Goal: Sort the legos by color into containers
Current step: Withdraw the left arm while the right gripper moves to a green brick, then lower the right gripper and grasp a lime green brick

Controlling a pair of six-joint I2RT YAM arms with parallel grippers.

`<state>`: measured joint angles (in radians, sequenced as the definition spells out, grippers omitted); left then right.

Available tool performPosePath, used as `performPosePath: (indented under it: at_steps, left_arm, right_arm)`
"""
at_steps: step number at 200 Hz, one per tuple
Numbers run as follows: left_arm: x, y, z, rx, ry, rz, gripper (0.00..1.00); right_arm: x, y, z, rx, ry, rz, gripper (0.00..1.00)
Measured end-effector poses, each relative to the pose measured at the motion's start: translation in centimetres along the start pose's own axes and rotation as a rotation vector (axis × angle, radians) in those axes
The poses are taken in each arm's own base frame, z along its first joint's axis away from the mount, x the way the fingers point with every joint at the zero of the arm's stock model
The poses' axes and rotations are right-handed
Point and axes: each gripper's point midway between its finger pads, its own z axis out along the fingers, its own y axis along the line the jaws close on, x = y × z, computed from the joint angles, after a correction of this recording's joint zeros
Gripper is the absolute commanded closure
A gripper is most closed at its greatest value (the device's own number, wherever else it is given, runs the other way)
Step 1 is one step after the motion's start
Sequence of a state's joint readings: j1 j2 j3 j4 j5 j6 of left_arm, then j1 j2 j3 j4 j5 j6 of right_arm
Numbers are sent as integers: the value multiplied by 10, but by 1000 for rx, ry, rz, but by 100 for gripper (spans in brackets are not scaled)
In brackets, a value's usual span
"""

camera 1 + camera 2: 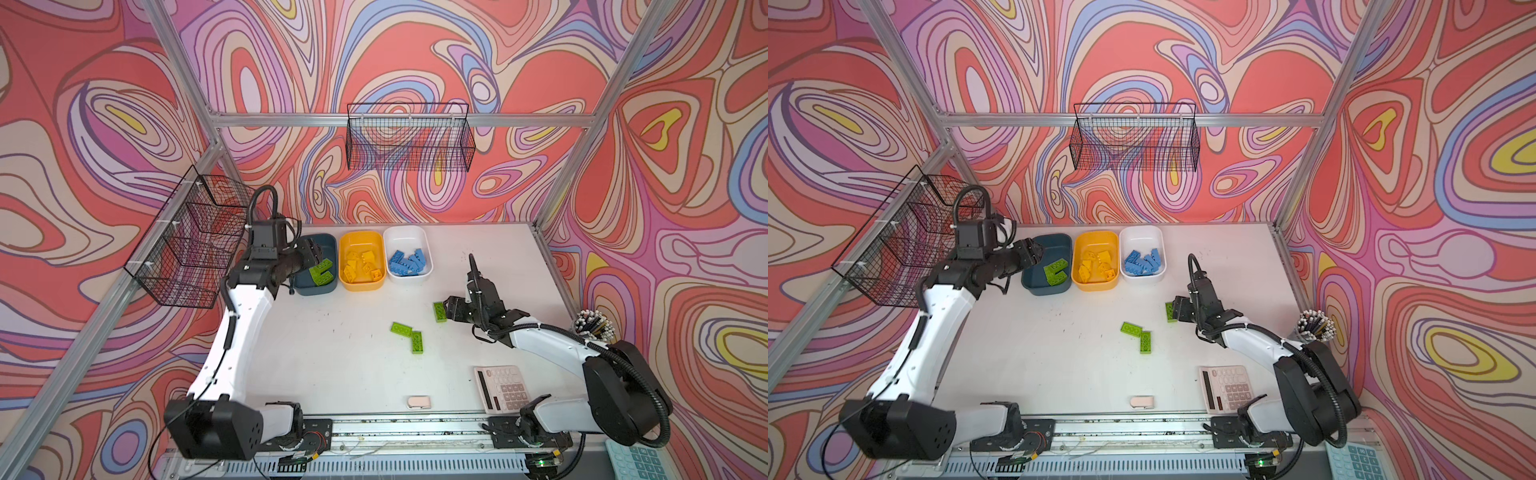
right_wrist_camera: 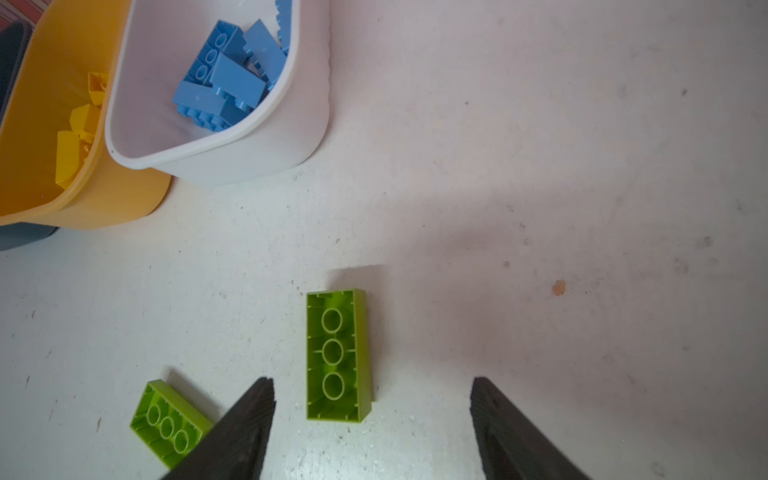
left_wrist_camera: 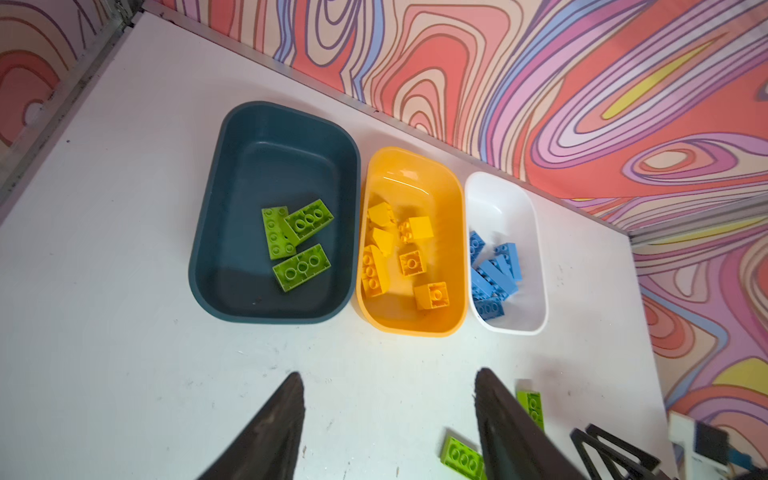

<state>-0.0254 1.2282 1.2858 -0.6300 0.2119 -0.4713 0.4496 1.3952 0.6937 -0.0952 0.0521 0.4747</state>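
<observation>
Three tubs stand close side by side in a row at the back of the bench (image 1: 332,365). The teal tub (image 3: 270,166), leftmost in both top views, holds three green bricks (image 3: 302,267). Two lie underside up, and one of those overlaps the third, which shows its studs. The yellow tub (image 3: 415,174) in the middle holds yellow bricks (image 3: 411,262), scattered at odd angles, some of them short (six can be counted from the left wrist view). The white tub (image 3: 503,203) holds blue bricks (image 3: 492,274) heaped on one another toward its near end; their number cannot be told.

The left tool (image 3: 386,415) hangs over the left side of the teal tub, its fingers spread apart with nothing between them. The right tool (image 2: 374,415) is low over the bench, spread wide and gripping nothing. A loose green brick (image 2: 336,353) lies underside up on the bench between its fingertips, touching neither. A pair of green bricks (image 1: 401,329) lies mid-bench, the two meeting in an L.

A pink calculator (image 1: 503,388) sits at the near right of the bench, its key markings too small to read.
</observation>
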Motion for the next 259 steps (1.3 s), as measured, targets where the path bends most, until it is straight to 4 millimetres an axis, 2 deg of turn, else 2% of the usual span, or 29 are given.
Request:
performPosePath:
  at_steps: [39,66,96,117,140,172,199,233,259]
  left_arm:
    - [36,9,-22,31,1,-5,35]
    - [44,10,-42,48,-43,15,35]
    - [52,13,-58,54,-91,39,33]
    - [63,21,-59,43,-90,44,33]
    - [65,22,-60,42,-91,50,33]
    - [65,20,-62,53,-97,53,33]
    - [65,19,-63,59,-96,53,33]
    - [65,18,-63,64,-94,54,33]
    - [66,18,-63,63,-94,53,33]
  right_arm:
    - [12,17,10,72,66,-103,22]
    - [27,28,22,114,125,-171,24]
    - [37,20,34,183,182,-200,29]
    - [41,15,40,220,209,-209,36]
    - [43,17,45,234,227,-212,52]
    - [43,29,48,227,238,-228,72]
    - [41,38,53,222,236,-236,76]
    - [43,45,50,218,249,-255,74]
    - [37,73,45,157,242,-286,73]
